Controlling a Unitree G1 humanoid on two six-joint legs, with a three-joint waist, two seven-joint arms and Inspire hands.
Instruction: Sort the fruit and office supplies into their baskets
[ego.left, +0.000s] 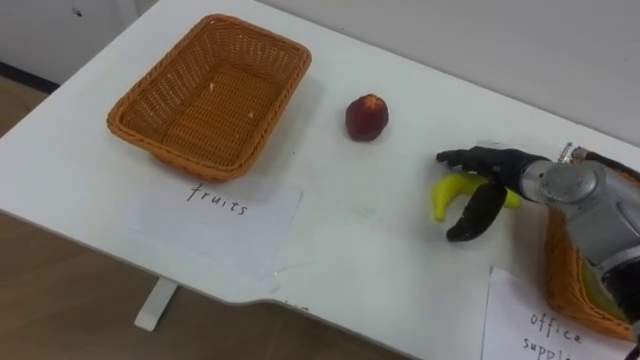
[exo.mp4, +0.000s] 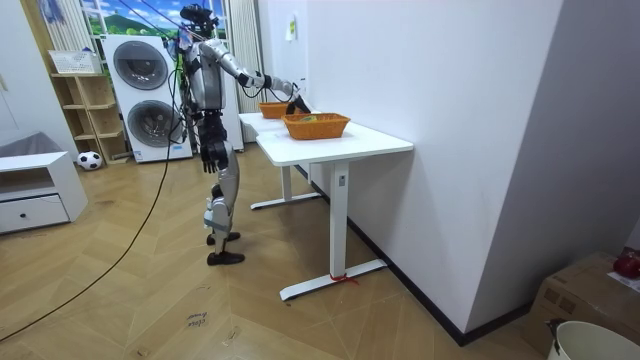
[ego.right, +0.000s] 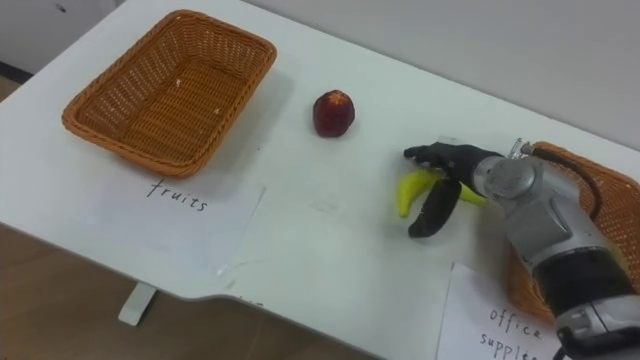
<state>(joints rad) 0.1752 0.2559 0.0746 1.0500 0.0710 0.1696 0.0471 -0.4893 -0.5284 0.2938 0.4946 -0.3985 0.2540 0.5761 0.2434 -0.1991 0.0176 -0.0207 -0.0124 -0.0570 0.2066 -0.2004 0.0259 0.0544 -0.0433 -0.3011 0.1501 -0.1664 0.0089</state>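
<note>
The white desk (ego.left: 390, 260) carries the fruit basket (ego.left: 140, 105) at the far left and the office basket (ego.left: 556, 262) at the right edge. My right robot hand (ego.left: 492, 160) straddles the banana (ego.left: 444, 196), which lies on the desk just left of the office basket. Fingers reach over its far side and the thumb sits on the near side, spread rather than clenched, though contact is hard to judge. I should close round the banana's middle before lifting, then carry it left, clear of the red fruit (ego.left: 367, 117). My left robot hand (exo.mp4: 209, 152) hangs by my side.
</note>
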